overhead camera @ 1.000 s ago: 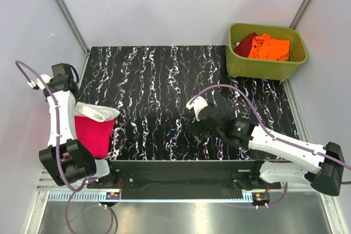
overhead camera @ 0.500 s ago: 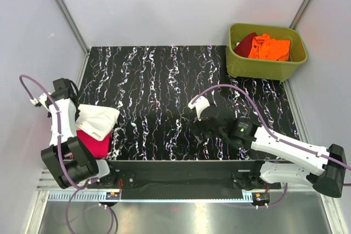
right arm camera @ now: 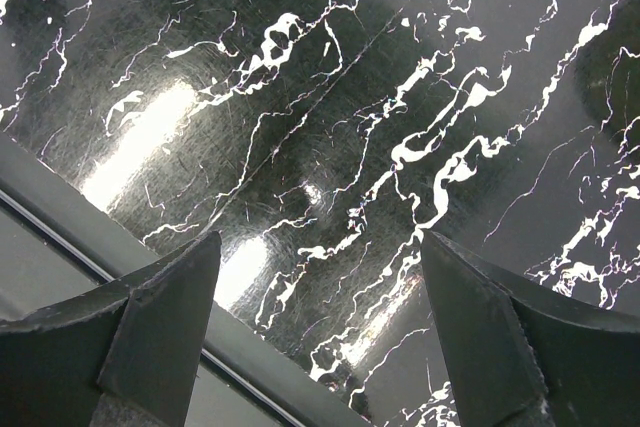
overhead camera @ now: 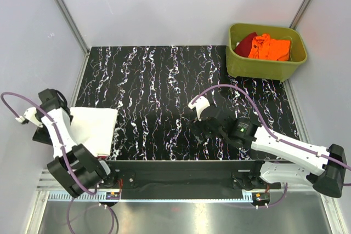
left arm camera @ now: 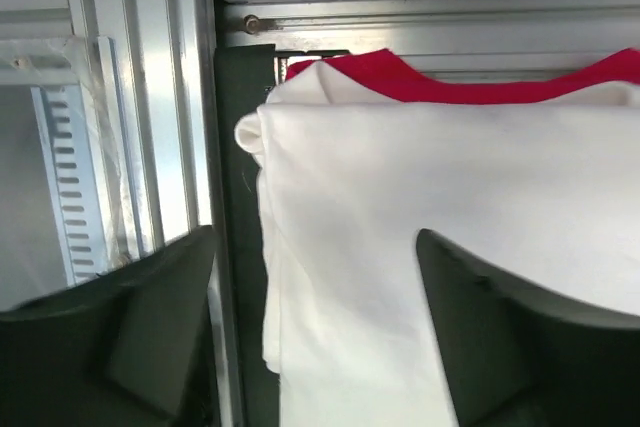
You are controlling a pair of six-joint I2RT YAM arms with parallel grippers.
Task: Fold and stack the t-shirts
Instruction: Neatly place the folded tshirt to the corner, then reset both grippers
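A folded white t-shirt point(overhead camera: 93, 129) lies flat at the table's near left corner, on top of the magenta-pink t-shirt point(overhead camera: 102, 155), of which only a thin edge shows. In the left wrist view the white t-shirt point(left arm camera: 450, 207) fills the middle and right of the frame, with the pink t-shirt point(left arm camera: 400, 75) peeking out beyond it. My left gripper point(left arm camera: 315, 247) is open and straddles the white shirt's edge, gripping nothing. It sits at the table's left edge point(overhead camera: 41, 132). My right gripper point(overhead camera: 201, 130) is open and empty over bare tabletop point(right arm camera: 320, 247). Orange point(overhead camera: 270, 47) and dark red point(overhead camera: 245, 41) t-shirts lie in the tub.
The olive-green plastic tub point(overhead camera: 267, 65) stands at the far right corner of the black marbled table point(overhead camera: 159, 80). An aluminium frame rail point(left arm camera: 130, 127) runs right beside the left gripper. The table's front edge point(right arm camera: 120, 237) is just under the right gripper.
My left gripper has opened and let go of the white t-shirt, which dropped flat onto the pink one. The left arm moved toward the table's front. The right arm barely moved.
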